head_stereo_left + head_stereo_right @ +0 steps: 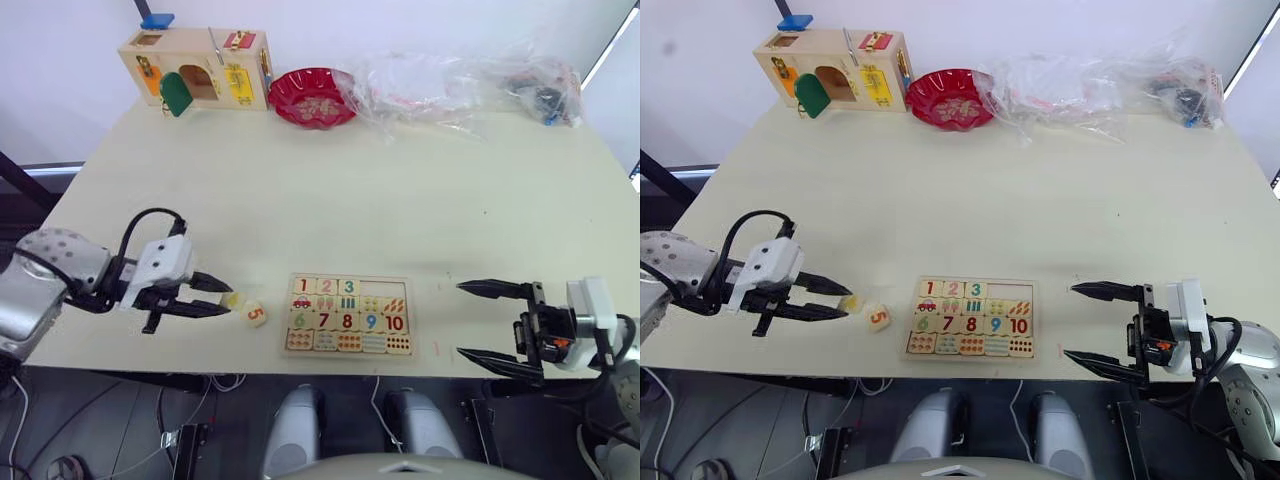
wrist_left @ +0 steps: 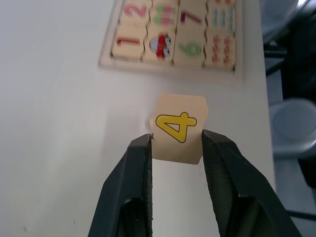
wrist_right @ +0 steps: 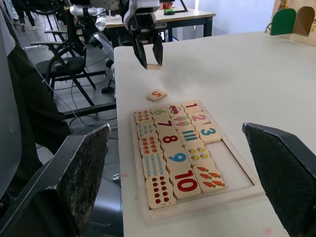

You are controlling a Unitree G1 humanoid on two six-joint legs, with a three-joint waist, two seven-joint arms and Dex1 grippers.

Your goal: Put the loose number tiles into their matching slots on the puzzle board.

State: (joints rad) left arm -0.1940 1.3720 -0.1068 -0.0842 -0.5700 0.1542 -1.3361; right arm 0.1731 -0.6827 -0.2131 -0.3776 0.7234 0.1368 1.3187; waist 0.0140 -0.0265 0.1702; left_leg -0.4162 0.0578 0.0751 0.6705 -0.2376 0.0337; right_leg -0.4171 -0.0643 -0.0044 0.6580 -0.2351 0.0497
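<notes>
Left hand (image 2: pixel 176 143) pinching pale tile (image 2: pixel 178 127), yellow 4, slightly tilted

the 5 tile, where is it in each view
Left eye view: the 5 tile lies on the table between the left gripper and the puzzle board.
Right eye view: the same spot, left of the board.
Left wrist view: I cannot pick it out; a 4 tile sits between the fingers.
Right wrist view: beyond the board's far end.
Shared landmark: the puzzle board.
</notes>
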